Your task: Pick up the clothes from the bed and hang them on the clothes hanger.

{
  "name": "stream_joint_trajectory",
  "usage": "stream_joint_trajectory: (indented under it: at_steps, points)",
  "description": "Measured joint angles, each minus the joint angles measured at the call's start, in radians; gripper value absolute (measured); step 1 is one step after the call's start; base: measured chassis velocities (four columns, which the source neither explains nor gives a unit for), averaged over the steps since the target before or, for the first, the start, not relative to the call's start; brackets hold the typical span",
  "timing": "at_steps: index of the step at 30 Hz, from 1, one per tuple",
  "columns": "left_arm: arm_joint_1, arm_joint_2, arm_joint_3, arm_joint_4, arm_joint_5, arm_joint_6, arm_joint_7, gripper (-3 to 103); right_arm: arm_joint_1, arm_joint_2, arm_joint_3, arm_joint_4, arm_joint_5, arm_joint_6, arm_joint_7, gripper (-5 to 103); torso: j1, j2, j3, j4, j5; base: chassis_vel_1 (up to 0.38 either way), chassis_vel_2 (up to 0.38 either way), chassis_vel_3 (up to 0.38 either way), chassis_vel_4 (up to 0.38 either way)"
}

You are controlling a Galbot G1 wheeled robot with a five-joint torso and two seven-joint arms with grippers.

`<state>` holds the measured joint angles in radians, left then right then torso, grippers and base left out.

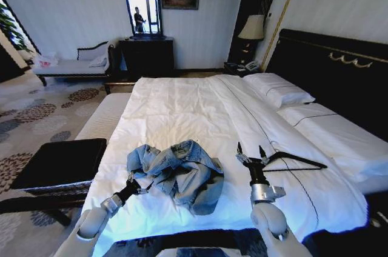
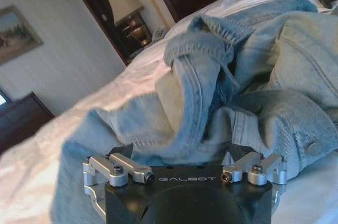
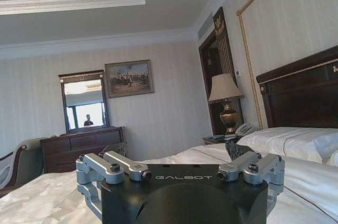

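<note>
Left pincer [image 1: 131, 179] spread open against crumpled denim jacket [image 1: 182, 175] on bed [image 1: 182, 105]: bite thick fold deep; right pincer [image 1: 251, 151] open, empty, beside hanger [image 1: 291, 161].

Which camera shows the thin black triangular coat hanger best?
The head view: the thin black triangular coat hanger lies whole on the white bed beside the right gripper. The left wrist view catches perhaps a dark corner; I cannot confirm it.

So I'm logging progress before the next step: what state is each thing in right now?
Jacket: crumpled in a heap on the bed, not hung.
Hanger: lying flat on the duvet, empty.
Left gripper: open, at the jacket's edge.
Right gripper: open, raised beside the hanger.
Bedside lamp: off.
</note>
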<state>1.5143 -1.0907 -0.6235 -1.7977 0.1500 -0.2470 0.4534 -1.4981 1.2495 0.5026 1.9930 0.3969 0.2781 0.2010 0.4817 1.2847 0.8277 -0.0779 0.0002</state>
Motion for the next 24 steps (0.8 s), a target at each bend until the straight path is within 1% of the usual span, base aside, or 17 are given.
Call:
stream_joint_trajectory:
  at_steps: [3,7,11,12,13,14,16,17,18,19,23,24]
  points:
    - [0.044,0.014,-0.023,-0.047,0.023,-0.015,-0.021,100,-0.001,-0.001,0.012,-0.006,0.008,0.006,-0.001,100,0.0,0.0,0.0,0.0004,0.0,0.0,0.0,0.0,0.0]
    - [0.03,0.031,-0.014,-0.061,0.034,-0.02,-0.026,100,0.005,-0.001,0.019,-0.01,0.015,0.009,-0.002,100,0.0,0.0,0.0,0.0001,0.0,0.0,0.0,0.0,0.0]
    - [-0.028,0.036,0.034,-0.021,0.027,-0.021,-0.001,100,0.009,-0.009,0.017,-0.018,0.017,0.01,-0.003,100,0.0,0.0,0.0,-0.0004,-0.0002,0.0,0.0,0.0,0.0]
    - [-0.045,0.036,0.052,-0.002,0.019,-0.021,0.008,102,0.01,-0.012,0.016,-0.022,0.017,0.011,-0.003,100,0.0,0.0,0.0,-0.0004,-0.0003,0.0,0.0,0.0,0.0]
    - [-0.062,0.033,0.071,0.019,0.006,-0.021,0.015,100,0.013,-0.015,0.016,-0.027,0.017,0.011,-0.003,100,0.0,0.0,0.0,-0.0003,-0.0002,0.0,0.0,0.0,0.0]
    - [-0.062,0.033,0.071,0.019,0.006,-0.021,0.015,100,0.013,-0.015,0.016,-0.027,0.017,0.011,-0.003,100,0.0,0.0,0.0,-0.0003,-0.0002,0.0,0.0,0.0,0.0]
    - [-0.08,0.023,0.094,0.054,-0.012,-0.021,0.028,96,0.016,-0.019,0.011,-0.031,0.017,0.011,-0.002,100,0.0,0.0,0.0,-0.0001,-0.0004,0.0,0.0,0.0,0.0]
    - [-0.086,0.019,0.099,0.068,-0.02,-0.026,0.032,96,0.017,-0.02,0.006,-0.032,0.017,0.011,-0.002,100,0.0,0.0,0.0,0.0,-0.0003,0.0,0.0,0.0,0.0]
    - [-0.091,0.014,0.101,0.081,-0.025,-0.032,0.035,92,0.018,-0.02,0.003,-0.033,0.017,0.011,-0.002,100,0.0,0.0,0.0,0.0001,-0.0002,0.0,0.0,0.0,0.0]
    - [-0.091,0.014,0.101,0.081,-0.025,-0.032,0.035,92,0.018,-0.02,0.003,-0.033,0.017,0.011,-0.002,100,0.0,0.0,0.0,0.0001,-0.0002,0.0,0.0,0.0,0.0]
    - [-0.1,-0.003,0.101,0.101,-0.036,-0.051,0.039,70,0.024,-0.024,-0.011,-0.039,0.019,0.011,-0.002,100,0.0,0.0,0.0,0.0,-0.0003,0.0,0.0,0.0,0.0]
    - [-0.101,-0.005,0.1,0.101,-0.038,-0.053,0.039,70,0.028,-0.027,-0.016,-0.043,0.026,0.015,-0.002,100,0.0,0.0,0.0,0.0,-0.0002,0.0,0.0,0.0,0.0]
